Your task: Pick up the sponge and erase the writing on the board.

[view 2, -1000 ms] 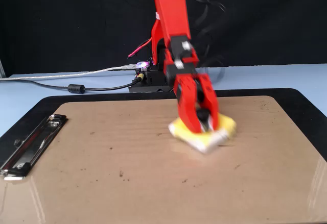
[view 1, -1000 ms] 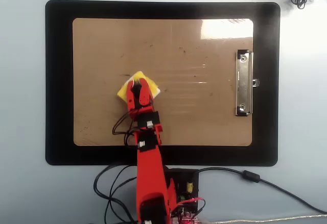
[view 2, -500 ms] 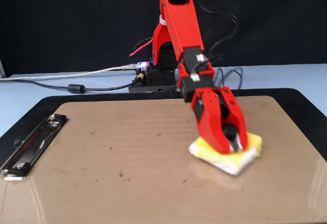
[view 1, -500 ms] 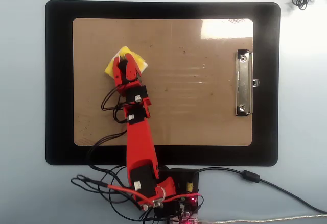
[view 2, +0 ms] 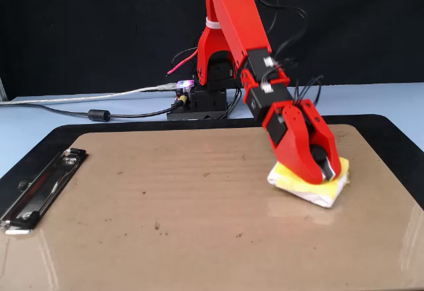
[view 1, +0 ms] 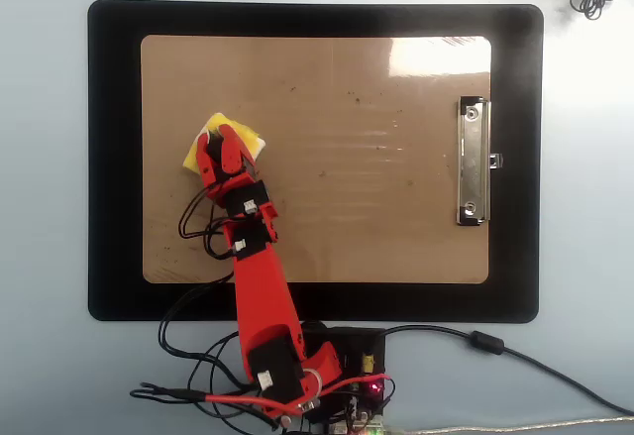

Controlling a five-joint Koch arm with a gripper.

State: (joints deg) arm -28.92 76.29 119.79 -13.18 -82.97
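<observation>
Pale blue surface (view 1: 45, 197) carries everything we see, and on it lies a black mat (view 1: 114, 158) that frames the board (view 1: 347, 207) and seems meant to keep it from sliding under the rubbing. We see the board flat, tan-brown and glossy, its silver clip (view 1: 474, 161) on the right short edge in the overhead view and at the near left in the fixed view (view 2: 40, 188). Glare shows near one corner. We find no legible letters on it now, only small scattered dark specks, so we judge the writing largely wiped away, though faint strokes could be lost in the sheen.

We see the red arm (view 1: 260, 286) reach from its base at the board's long edge, bent low so the pad bears on the wood. Our claw (view 1: 226, 146) is closed around the sponge (view 1: 201, 154), pinning it flat against the board, toward the left half in the overhead view, well apart from the clip. In the fixed view the sponge (view 2: 301, 188) shows yellow on top with whitish edges, slightly squashed beneath the claw (view 2: 317, 165).
</observation>
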